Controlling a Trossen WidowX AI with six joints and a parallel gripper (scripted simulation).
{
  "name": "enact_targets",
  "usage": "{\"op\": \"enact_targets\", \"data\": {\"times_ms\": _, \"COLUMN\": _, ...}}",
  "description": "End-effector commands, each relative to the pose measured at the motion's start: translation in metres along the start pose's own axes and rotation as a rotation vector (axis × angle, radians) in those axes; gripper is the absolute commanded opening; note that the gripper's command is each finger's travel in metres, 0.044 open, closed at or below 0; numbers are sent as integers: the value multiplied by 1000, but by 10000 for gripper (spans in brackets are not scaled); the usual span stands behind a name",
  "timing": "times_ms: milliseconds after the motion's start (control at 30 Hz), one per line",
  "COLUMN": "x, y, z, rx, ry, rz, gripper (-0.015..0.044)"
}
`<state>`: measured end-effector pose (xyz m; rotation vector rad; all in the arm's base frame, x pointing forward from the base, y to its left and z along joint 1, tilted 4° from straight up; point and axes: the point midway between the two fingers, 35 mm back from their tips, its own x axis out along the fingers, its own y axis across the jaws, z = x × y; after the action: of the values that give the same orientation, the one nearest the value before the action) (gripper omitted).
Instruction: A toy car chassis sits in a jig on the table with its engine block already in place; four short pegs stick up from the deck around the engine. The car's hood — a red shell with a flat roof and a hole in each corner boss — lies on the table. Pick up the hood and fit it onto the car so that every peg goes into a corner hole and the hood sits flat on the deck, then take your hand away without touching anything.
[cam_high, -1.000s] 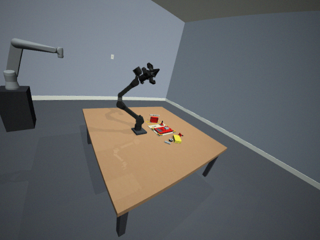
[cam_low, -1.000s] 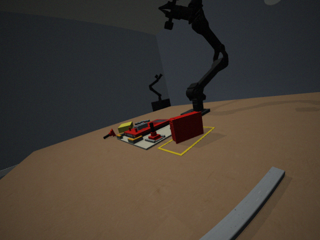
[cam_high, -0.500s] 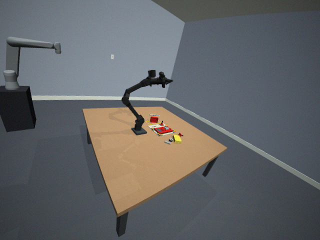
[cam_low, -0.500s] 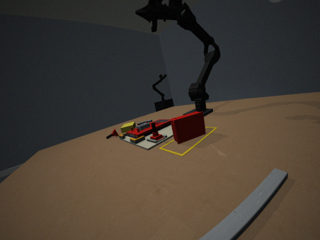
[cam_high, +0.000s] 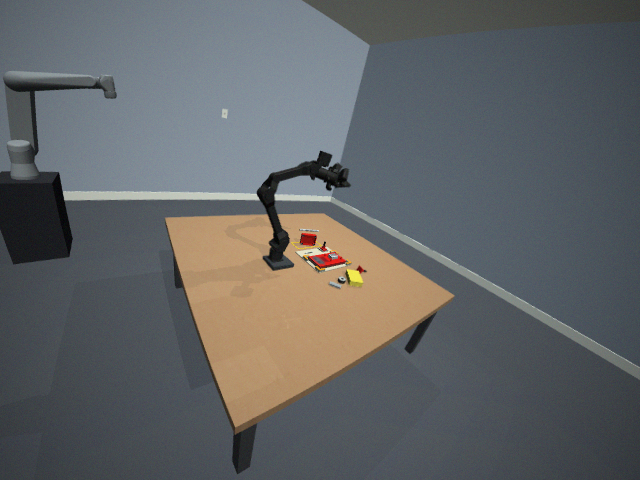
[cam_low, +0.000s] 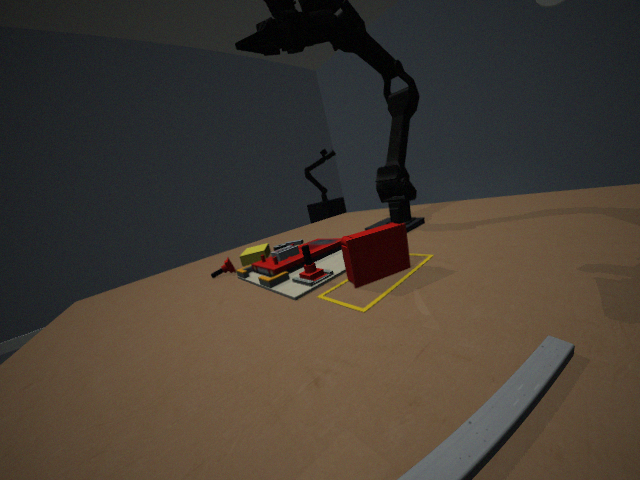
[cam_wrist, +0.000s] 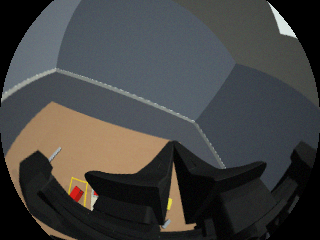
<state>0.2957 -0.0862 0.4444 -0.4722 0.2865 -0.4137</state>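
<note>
The red hood stands on its edge inside the yellow outline on the table. The red car chassis sits in its jig beside the hood, with the grey engine block on its deck. Short red pegs show near the engine in the exterior view; not all of them can be made out. My gripper is shut and empty, high above the table and well away from the hood. The hood's corner holes cannot be seen.
A yellow block, a small wheel and a grey bar lie beyond the chassis. A red part with a black stem stands on the jig board; a similar one lies off it. A long grey strip lies near the exterior camera.
</note>
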Motion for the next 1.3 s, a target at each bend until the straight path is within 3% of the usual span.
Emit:
{"op": "enact_targets", "data": {"times_ms": 0, "x": 21, "y": 44, "z": -11, "rx": -263, "ry": 59, "rz": 158, "gripper": 0}}
{"op": "enact_targets", "data": {"times_ms": 233, "x": 40, "y": 117, "z": -35, "rx": -681, "ry": 94, "rz": 429, "gripper": 0}}
{"op": "enact_targets", "data": {"times_ms": 700, "x": 32, "y": 226, "z": -78, "rx": -1211, "ry": 2, "rz": 887, "gripper": 0}}
{"op": "enact_targets", "data": {"times_ms": 933, "x": 14, "y": 279, "z": -111, "rx": -1572, "ry": -143, "rz": 1182, "gripper": 0}}
{"op": "enact_targets", "data": {"times_ms": 1167, "x": -21, "y": 331, "z": -155, "rx": -1964, "ry": -451, "rz": 1577, "gripper": 0}}
{"op": "enact_targets", "data": {"times_ms": 1267, "x": -29, "y": 339, "z": -164, "rx": -2029, "ry": -530, "rz": 1662, "gripper": 0}}
